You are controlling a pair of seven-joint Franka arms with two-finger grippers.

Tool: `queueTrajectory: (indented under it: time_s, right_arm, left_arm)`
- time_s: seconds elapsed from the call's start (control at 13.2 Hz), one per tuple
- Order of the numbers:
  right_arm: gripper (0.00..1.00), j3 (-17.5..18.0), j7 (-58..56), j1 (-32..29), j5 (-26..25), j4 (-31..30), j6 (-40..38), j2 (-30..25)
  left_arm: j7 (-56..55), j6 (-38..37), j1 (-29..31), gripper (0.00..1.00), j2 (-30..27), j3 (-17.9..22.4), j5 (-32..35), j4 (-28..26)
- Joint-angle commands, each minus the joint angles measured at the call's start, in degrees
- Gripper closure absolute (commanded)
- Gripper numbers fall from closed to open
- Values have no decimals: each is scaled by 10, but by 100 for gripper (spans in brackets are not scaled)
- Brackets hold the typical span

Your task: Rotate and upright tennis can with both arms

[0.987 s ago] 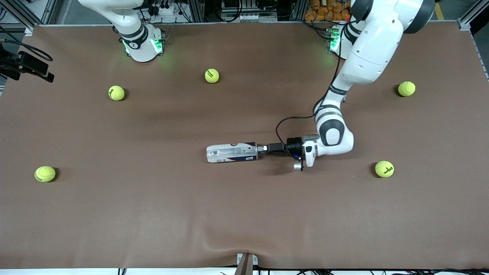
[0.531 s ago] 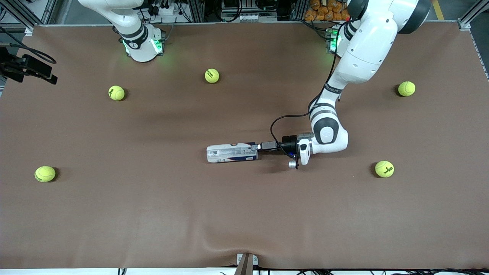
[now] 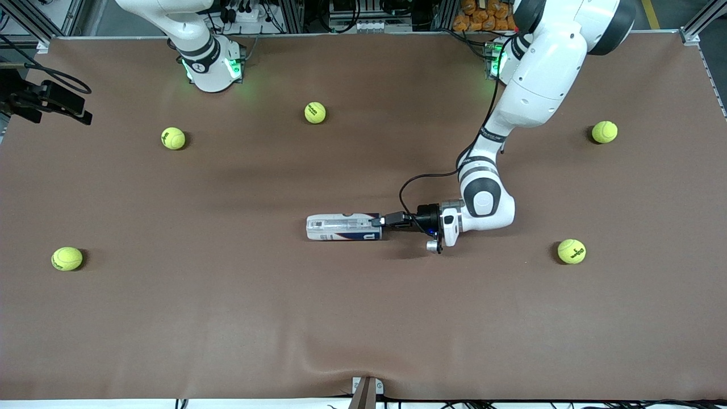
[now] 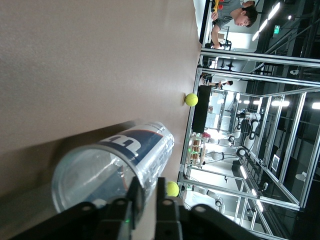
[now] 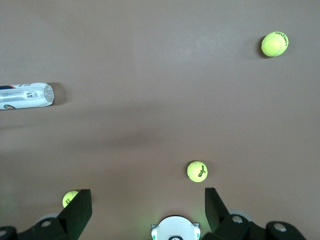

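Observation:
The tennis can (image 3: 341, 227) lies on its side in the middle of the brown table, its label white and dark blue. Its open clear end (image 4: 95, 172) faces my left gripper (image 3: 379, 220). That gripper (image 4: 147, 182) is shut on the can's rim, with one finger inside the mouth and the other outside the wall. My right gripper (image 5: 146, 192) hangs high over the right arm's end of the table, open and empty, with the can (image 5: 25, 96) far from it.
Several yellow-green tennis balls lie scattered on the table: one (image 3: 571, 251) toward the left arm's end near the left elbow, another (image 3: 604, 132) beside that arm's base, and one (image 3: 315, 112) between the bases. A metal bracket sits at the mat's nearest edge.
My left gripper slid toward the can and its fingers closed over the rim. The can shifted slightly toward the right arm's end. The right gripper stayed open.

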Motion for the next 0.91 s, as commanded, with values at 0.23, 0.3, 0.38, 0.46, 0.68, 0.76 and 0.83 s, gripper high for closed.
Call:
queueTrajectory:
  time_s: [0.23, 0.3, 0.38, 0.46, 0.68, 0.76, 0.83]
  right_arm:
    - [0, -3, -1, 5, -2, -2, 1, 2]
    - [0, -3, -1, 5, -2, -2, 1, 2]
    - [0, -3, -1, 5, -2, -2, 1, 2]
    - [0, -3, -1, 5, -2, -2, 0, 2]
    - [0, -3, 2, 8, -2, -2, 0, 2]
    - [0, -3, 3, 8, -2, -2, 0, 2]
    - [0, -3, 3, 10, -2, -2, 0, 2]
  left_arm:
    - [-57, -2, 7, 100, -14, 0, 31, 35]
    - [-87, -2, 7, 100, -27, 3, 45, 44]
    - [-123, -2, 6, 100, -35, 3, 67, 55]
    - [-164, -2, 5, 100, -46, 4, 94, 64]
    - [-286, 2, 4, 100, -80, 7, 185, 90]
    - [-322, 4, 2, 100, -89, 8, 219, 98]
    - [-361, 10, 1, 100, -96, 8, 251, 108]
